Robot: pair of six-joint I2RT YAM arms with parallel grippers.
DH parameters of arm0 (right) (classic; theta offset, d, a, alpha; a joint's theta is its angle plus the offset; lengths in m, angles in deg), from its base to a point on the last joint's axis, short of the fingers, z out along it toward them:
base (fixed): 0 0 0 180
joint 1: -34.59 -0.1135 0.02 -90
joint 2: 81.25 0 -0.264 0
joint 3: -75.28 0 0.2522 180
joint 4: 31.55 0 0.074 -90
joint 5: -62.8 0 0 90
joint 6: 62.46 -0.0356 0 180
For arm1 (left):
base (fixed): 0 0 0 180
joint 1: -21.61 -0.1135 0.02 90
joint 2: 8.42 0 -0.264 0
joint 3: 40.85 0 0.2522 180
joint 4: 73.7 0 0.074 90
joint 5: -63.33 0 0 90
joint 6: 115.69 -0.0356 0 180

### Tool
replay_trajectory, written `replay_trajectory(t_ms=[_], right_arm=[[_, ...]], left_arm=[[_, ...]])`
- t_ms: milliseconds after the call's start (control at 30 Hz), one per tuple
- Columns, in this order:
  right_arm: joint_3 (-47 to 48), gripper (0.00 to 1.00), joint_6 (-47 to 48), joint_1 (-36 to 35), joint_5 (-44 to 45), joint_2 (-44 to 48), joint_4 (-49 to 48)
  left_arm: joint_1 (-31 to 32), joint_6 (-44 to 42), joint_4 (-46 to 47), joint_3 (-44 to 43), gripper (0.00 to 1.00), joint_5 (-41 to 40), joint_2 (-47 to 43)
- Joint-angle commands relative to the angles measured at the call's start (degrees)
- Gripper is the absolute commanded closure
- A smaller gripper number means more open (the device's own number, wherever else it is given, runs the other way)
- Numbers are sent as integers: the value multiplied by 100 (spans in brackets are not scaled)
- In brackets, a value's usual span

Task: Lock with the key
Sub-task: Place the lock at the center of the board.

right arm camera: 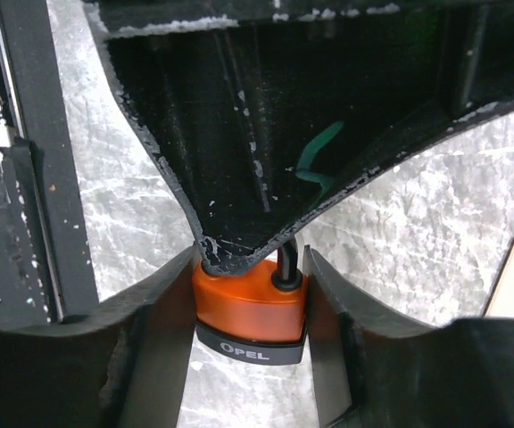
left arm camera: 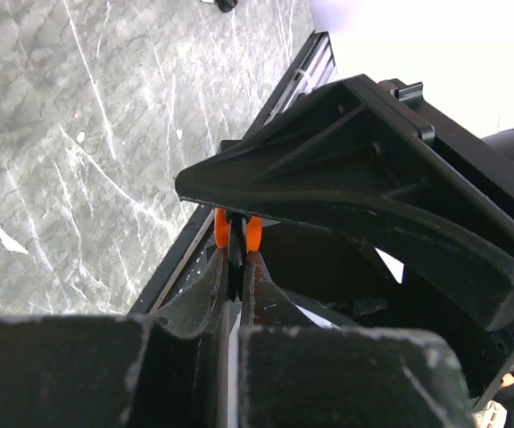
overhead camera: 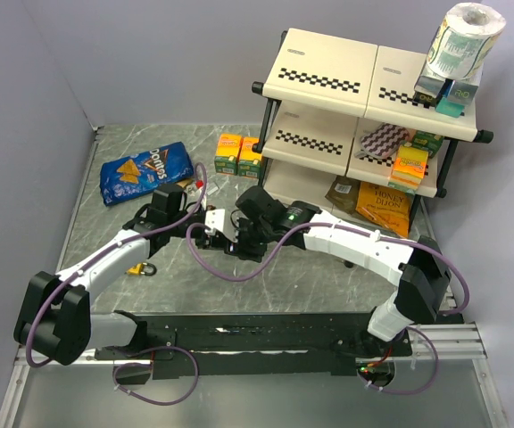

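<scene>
A blue Doritos bag (overhead camera: 145, 172) lies on the counter (overhead camera: 163, 141) near two small cartons (overhead camera: 238, 153). The shelf (overhead camera: 328, 80) carries snack packets (overhead camera: 409, 167) and, seemingly, a paper roll (overhead camera: 465, 36).

The left arm (overhead camera: 105, 259) and right arm (overhead camera: 355, 239) share one build: white shells on the long links and chunky black housings at the joints (overhead camera: 53, 316). A purple cable (overhead camera: 230, 275) runs in slack loops along each, with more coiled near the black base plate (overhead camera: 239, 332). A small green light (overhead camera: 294, 214) glows on the right wrist. The left gripper (left arm camera: 236, 266) and right gripper (right arm camera: 250, 294) are matte black plastic. Their broad, curved fingers (right arm camera: 154, 312) taper to the tips, and the edges are scuffed with white flecks. A green squiggle (right arm camera: 318, 159) marks one black shell, possibly paint.
</scene>
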Motion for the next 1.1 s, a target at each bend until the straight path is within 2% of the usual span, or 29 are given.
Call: replay_trajectory(t_ms=[0,33,133,167,200,233,267,367,433,467,533,700,867,1067], right_arm=[[-12,67,-50,143,-6,61,-160],[-21,72,-51,143,-6,79,-143],[-65,87,-147,231,-33,167,-90],[-100,90,-191,257,-41,202,-55],[-126,95,-313,292,-42,272,-55],[-179,96,-393,397,-50,316,-55],[-301,97,-480,476,-85,360,-63],[-582,100,-884,863,-164,544,-46],[-767,100,-1183,1135,-235,659,-20],[-933,100,-1280,1406,-235,694,-20],[-1084,100,-1518,1628,-156,791,7],[-1734,100,-2132,2348,-86,1185,-64],[-2252,100,-2607,2560,178,1380,-63],[-2043,100,-3765,2859,757,697,312]], left_arm=[[24,85,292,-103,99,294,-242],[24,93,310,-94,98,302,-242],[-2,-3,319,-112,69,303,-259],[-19,-56,301,-129,56,276,-277],[-46,-169,162,-199,49,259,-294],[-150,-214,108,-226,43,232,-295],[-230,-249,47,-243,32,224,-338],[-677,-320,-121,-226,17,232,-435],[-1002,-486,-374,-261,13,206,-479],[-1100,-522,-419,-287,4,145,-531],[-1363,-531,-429,-296,0,57,-610],[-1593,-127,-60,-165,4,-145,-778],[-1637,-38,99,-173,4,-277,-752],[-1698,-319,-200,-393,4,-330,-585]])
